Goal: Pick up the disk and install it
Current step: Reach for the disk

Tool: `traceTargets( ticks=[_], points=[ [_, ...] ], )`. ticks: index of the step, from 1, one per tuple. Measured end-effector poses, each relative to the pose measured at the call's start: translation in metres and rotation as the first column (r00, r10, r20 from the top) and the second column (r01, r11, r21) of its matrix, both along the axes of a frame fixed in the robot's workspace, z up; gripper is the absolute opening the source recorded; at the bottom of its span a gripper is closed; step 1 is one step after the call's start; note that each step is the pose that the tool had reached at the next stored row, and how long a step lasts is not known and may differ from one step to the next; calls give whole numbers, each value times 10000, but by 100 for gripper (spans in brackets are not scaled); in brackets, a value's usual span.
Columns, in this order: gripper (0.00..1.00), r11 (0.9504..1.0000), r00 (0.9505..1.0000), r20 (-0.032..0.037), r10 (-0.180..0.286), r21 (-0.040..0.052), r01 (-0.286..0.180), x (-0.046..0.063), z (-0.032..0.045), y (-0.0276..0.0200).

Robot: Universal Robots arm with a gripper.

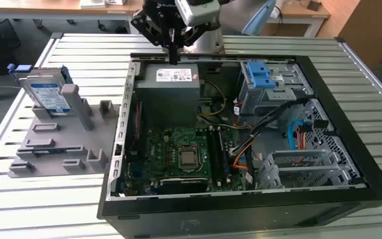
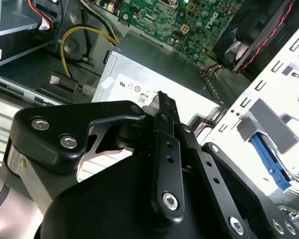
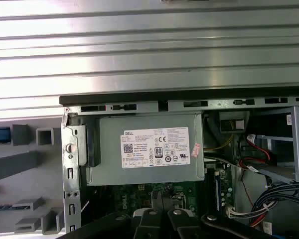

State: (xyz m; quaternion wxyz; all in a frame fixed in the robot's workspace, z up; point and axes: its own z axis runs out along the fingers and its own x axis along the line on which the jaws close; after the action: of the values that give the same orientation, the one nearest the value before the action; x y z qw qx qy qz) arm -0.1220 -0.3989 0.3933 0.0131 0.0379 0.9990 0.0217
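While the disk (image 1: 48, 94) stands upright in the grey holder (image 1: 58, 149) at the exterior view's left, well apart from the gripper (image 1: 173, 59), nothing is done yet. Gripper hangs over the power supply (image 1: 171, 79) in the open case (image 1: 244, 206), jaws pressed together, empty. Pick-up and install both outstanding.

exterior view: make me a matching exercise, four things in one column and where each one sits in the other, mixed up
Things
1. disk
2. gripper
3. power-supply box
4. light-blue tabs

Places
A. on top of the metal cage inside the computer case
B. standing on edge in the grey holder, outside the computer case, at the exterior view's left
C. in the air above the computer case's far wall, over the power-supply box
D. lying inside the computer case against its far wall

Pairs: 1-B, 2-C, 3-D, 4-A
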Motion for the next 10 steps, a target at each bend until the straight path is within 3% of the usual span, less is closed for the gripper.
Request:
traceTargets(
  ticks=[10],
  points=[
    [11, 10000, 10000, 0, -1, 0, 1, -15, -1, 0]
  ],
)
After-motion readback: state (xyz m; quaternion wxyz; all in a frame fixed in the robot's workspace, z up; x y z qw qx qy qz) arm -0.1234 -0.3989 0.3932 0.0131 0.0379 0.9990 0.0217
